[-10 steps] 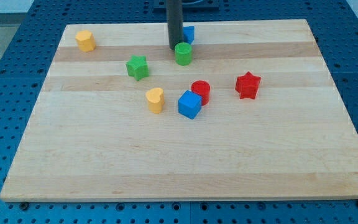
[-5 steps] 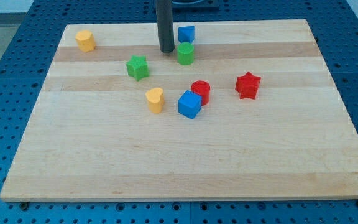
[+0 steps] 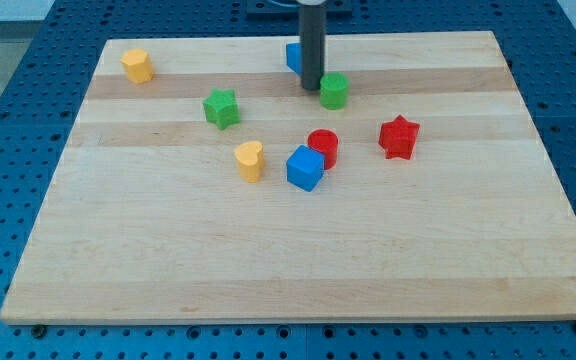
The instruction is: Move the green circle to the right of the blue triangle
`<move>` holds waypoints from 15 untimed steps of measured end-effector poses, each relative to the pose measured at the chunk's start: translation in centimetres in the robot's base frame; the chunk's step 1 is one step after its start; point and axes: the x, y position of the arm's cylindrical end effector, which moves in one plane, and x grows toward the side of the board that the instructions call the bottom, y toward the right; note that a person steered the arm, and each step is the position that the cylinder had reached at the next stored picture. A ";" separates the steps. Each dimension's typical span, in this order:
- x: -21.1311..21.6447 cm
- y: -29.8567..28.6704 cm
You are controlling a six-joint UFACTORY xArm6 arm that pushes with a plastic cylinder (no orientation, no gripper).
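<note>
Green circle point(image 3: 334, 90) shifted right since before; tip point(image 3: 312, 87) just left of it, blue triangle point(image 3: 294, 56) partly hidden behind rod. Tool: bare rod, holds nothing.

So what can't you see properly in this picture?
- The blue triangle: in the camera view the rod covers about half of it, so its shape cannot be made out.
- The arm above the rod: cut off by the view's top edge.
- My tip: it sits just left of the green circle; whether they touch is too close to tell.
</note>
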 end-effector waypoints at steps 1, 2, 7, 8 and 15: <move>0.0 3.3; 0.0 3.9; 6.3 1.2; 2.9 2.4; 6.2 4.2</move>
